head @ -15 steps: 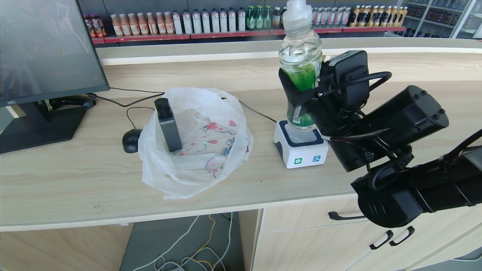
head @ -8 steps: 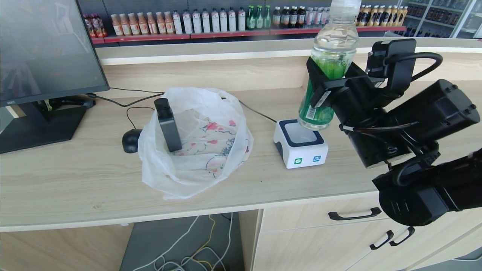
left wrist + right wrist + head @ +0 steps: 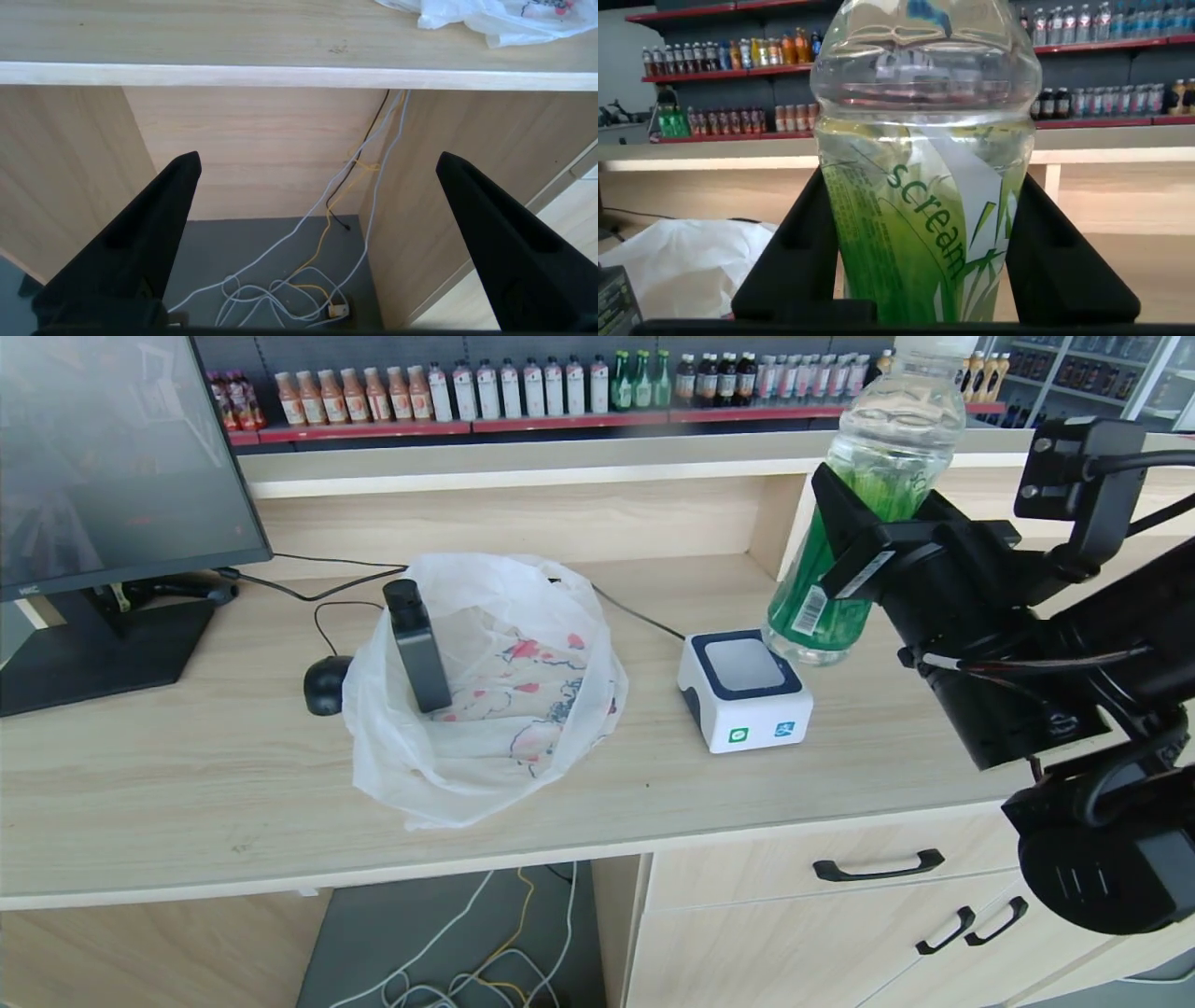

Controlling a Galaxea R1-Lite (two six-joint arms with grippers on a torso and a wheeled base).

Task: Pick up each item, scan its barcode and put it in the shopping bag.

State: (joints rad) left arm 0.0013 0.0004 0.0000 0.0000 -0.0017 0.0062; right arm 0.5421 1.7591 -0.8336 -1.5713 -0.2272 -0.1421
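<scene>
Left gripper below the surface edge, fingers spread wide apart. Corner of shopping bag lying on top. Cables tangled on floor underneath.

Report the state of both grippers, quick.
Left gripper: open, holding nothing.
Right gripper: closed on the bottle.
</scene>
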